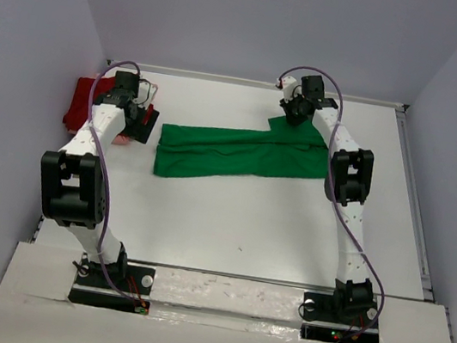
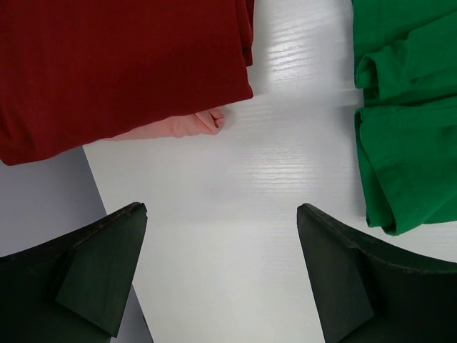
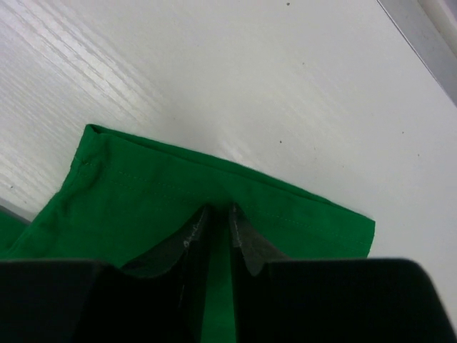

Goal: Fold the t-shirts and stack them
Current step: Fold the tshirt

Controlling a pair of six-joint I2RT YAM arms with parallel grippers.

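Observation:
The bright green t-shirt (image 1: 231, 155) lies folded into a long band across the middle of the table. My right gripper (image 1: 295, 111) is at its far right corner, shut on a pinch of the green cloth (image 3: 143, 207) by a hemmed edge. The dark red t-shirt (image 1: 83, 101) lies folded at the far left, on top of the pale pink t-shirt (image 2: 189, 126), of which only a corner shows. My left gripper (image 1: 143, 120) hangs open and empty over bare table between the red shirt (image 2: 121, 64) and the green shirt's left end (image 2: 407, 143).
The white table (image 1: 246, 226) is walled by grey panels at the back and both sides. A metal rail (image 1: 415, 201) runs along the right edge. The red and pink stack sits against the left wall.

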